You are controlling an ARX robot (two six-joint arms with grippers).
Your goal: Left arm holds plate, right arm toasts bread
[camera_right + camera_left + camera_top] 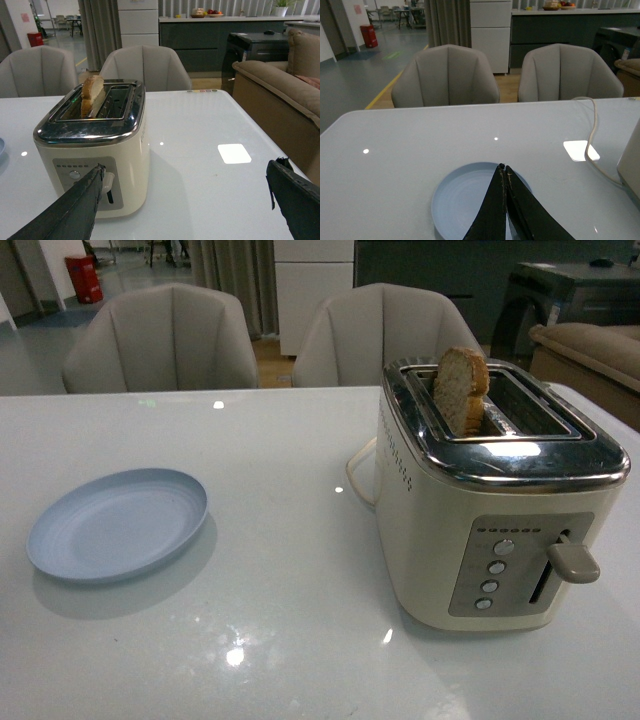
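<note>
**Bread upright in the toaster, plate on the table**

Your bread stands on end in a toaster slot, rounded end up. The plate lies flat beside it. Left gripper is pinched closed, empty, above the plate; right gripper gapes wide, empty.

Glossy white table, matt pale-blue plate, cream toaster with mirror-chrome top.
</note>
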